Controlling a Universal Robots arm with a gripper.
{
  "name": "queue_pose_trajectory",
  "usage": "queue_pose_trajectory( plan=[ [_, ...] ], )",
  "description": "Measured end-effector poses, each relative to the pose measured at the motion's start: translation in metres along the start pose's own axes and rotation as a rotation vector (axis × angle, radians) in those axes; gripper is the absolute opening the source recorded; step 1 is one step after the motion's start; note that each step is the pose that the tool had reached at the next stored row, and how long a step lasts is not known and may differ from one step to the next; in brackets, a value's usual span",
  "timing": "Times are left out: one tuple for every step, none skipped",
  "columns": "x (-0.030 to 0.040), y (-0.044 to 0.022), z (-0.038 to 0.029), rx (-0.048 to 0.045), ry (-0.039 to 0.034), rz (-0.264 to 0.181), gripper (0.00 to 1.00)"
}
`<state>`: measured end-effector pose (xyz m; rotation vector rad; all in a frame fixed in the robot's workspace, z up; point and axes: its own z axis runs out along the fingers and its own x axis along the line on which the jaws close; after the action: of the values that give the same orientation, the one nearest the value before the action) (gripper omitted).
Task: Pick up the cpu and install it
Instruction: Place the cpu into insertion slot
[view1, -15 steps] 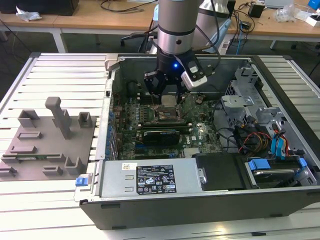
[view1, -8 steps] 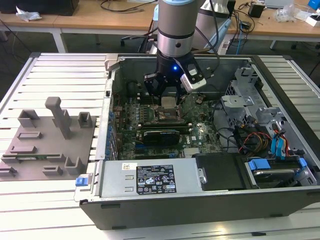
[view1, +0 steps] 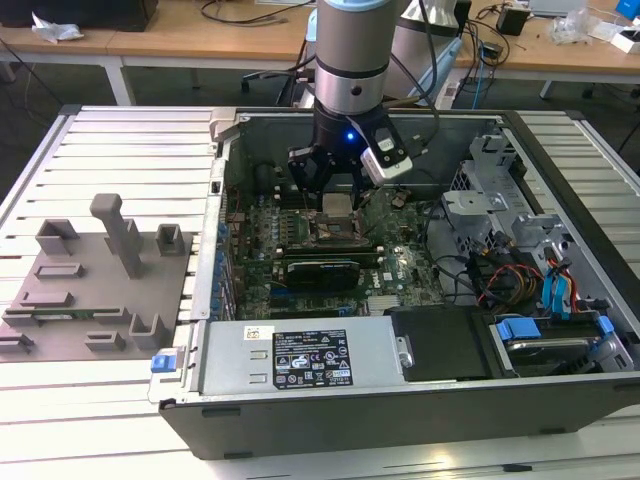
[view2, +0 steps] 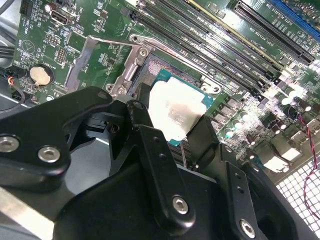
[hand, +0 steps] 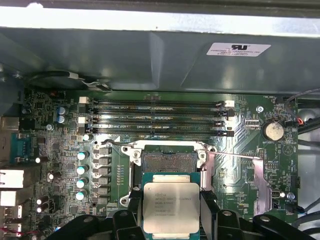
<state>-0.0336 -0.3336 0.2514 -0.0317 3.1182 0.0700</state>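
Silver-topped cpu, exterior view: the cpu (view1: 338, 203) is hanging in the jaws inside the open computer case (view1: 400, 425), just above the dark socket frame (view1: 336, 230) on the green motherboard (view1: 400, 262). Whether it is touching the frame cannot be told from here.
Slatted surface, exterior view: the case is lying on the metal surface (view1: 110, 140), and a grey fixture plate (view1: 100, 280) is sitting right beside the case, toward the exterior view's left.
Jaws, second wrist view: two black fingers (view2: 144, 125) are pinching the cpu (view2: 175, 110) by opposite edges, parted only as wide as the chip.
Socket frame, second wrist view: the metal frame (view2: 131, 75) is showing just beyond the chip, which is overlapping its near edge.
Cpu, first wrist view: the chip (hand: 171, 209) is sitting level between the fingers (hand: 207, 207), covering the near part of the bare socket (hand: 170, 161). The memory slots (hand: 157, 117) are lying beyond it.
Load plate, first wrist view: the hinged plate (hand: 235, 172) is lying folded aside, leaving the socket uncovered.
Step in hand: the pick-up looks done and the chip is being brought to the socket, with the install not yet made.
Seating calls for: squaring the chip's edges to the socket, centring it, then a gentle straight descent, by my judgement.
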Motion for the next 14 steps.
queue_pose_trajectory(
  plan=[
    [0.0,0.0,0.0,0.0,0.0,0.0,0.55],
    [0.0,0.0,0.0,0.0,0.0,0.0,0.55],
    [0.0,0.0,0.0,0.0,0.0,0.0,0.55],
    [0.0,0.0,0.0,0.0,0.0001,0.0,0.55],
    [0.0,0.0,0.0001,-0.0001,0.0,0.0,0.55],
    [0.0,0.0,0.0001,-0.0001,0.0,0.0,0.55],
    [0.0,0.0,0.0001,0.0,0.0,0.0,0.55],
    [0.0,0.0,0.0001,0.0,0.0,0.001,0.55],
    [0.0,0.0,0.0001,0.0001,-0.0002,0.005,0.55],
    [0.0,0.0,0.0001,0.0002,-0.0003,0.008,0.55],
    [0.0,0.0,0.0001,0.0004,-0.0008,0.019,0.55],
    [0.0,0.0,0.0001,0.0006,-0.0014,0.03,0.55],
    [0.0,0.0,0.0001,0.0009,-0.0019,0.042,0.55],
    [0.0,0.0,0.0001,0.0012,-0.0023,0.052,0.55]
  ],
)
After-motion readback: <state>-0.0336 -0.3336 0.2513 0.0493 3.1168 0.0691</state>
